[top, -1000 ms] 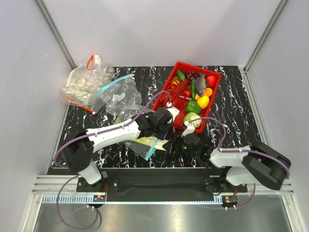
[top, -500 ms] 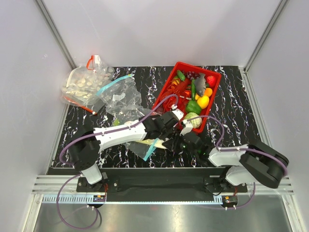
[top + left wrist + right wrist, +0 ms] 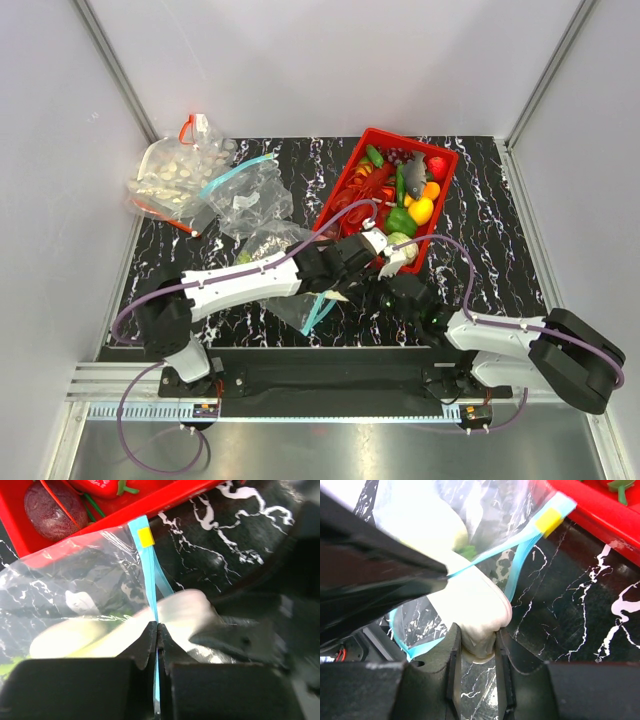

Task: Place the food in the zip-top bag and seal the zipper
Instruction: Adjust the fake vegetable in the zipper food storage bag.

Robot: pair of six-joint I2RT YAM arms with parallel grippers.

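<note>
In the top view, low and left of centre, the zip-top bag (image 3: 285, 300) lay flat on the black marbled table (image 3: 500, 220), mouth toward the right. The left gripper (image 3: 157, 630) reached in from the lower left, jaws pressed together on the teal zipper (image 3: 150, 575). Judged purpose: pinning one lip of the mouth so the bag would not slide while food was pushed in. Right of the pinch, the leek (image 3: 470, 597) crossed the zipper line, its green end inside the plastic and its white stalk outside. The right gripper (image 3: 476, 642), lower centre of its wrist view, was pinching that white stalk end, presumably to drive it in lengthwise. The yellow tab (image 3: 549, 519) sat at the strip's far end, upper right. Beyond it stood the red basket (image 3: 165, 500), near the bag mouth. Sealing was not yet possible: the stalk blocked the mouth. Risk noted: the thin film could buckle under the push.
</note>
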